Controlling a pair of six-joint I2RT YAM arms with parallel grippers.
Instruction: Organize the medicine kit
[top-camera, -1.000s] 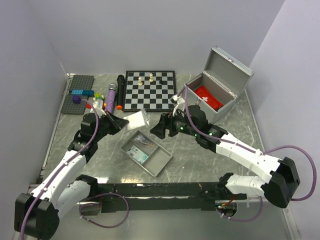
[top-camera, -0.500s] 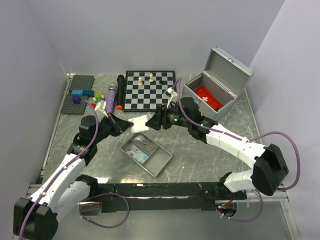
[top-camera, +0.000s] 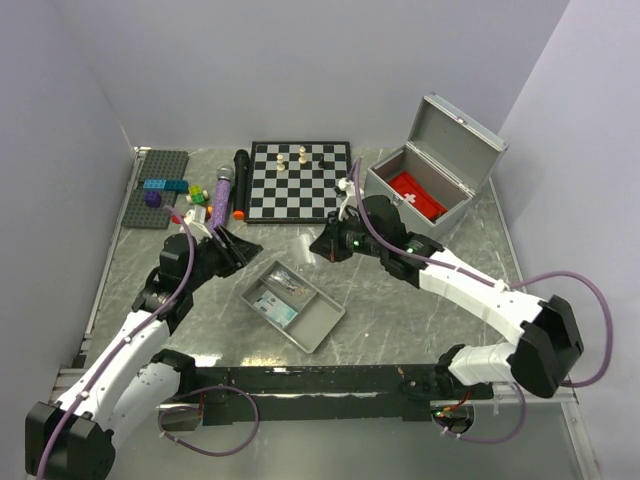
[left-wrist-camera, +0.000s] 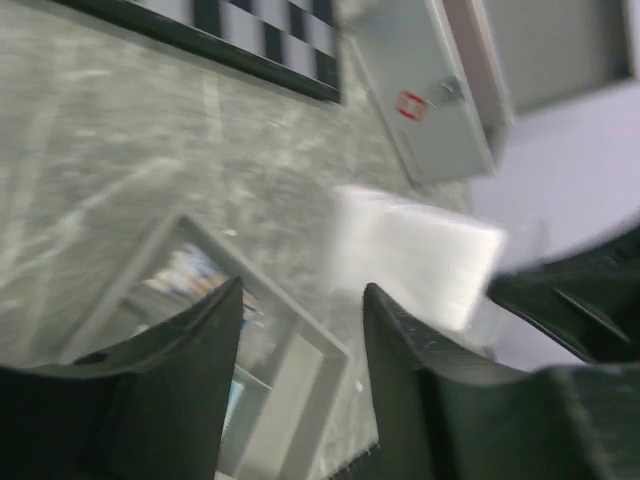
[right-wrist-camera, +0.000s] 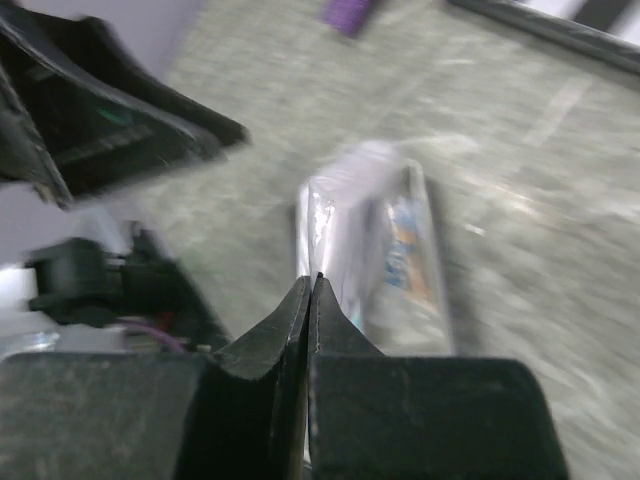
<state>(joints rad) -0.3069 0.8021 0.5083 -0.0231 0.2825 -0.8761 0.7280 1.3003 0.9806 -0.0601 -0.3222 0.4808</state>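
— Since a second ago the clear packet (left-wrist-camera: 415, 255) has changed hands. My left gripper (left-wrist-camera: 300, 300) has let go, and the right arm has drawn the packet slightly toward its own side.

— Jaws?

— The left ones stand wide apart with nothing between them. My right gripper (right-wrist-camera: 313, 285) is pinched tight on the packet's edge and holds it above the tabletop (top-camera: 400, 320), between the gray tray (top-camera: 322, 322) and the chessboard (top-camera: 298, 180).

— And the kit?

— The first-aid case (top-camera: 430, 190) sits open at the right rear, lid up, with red contents showing. The tray holds a few small packs, but blur hides what they are.
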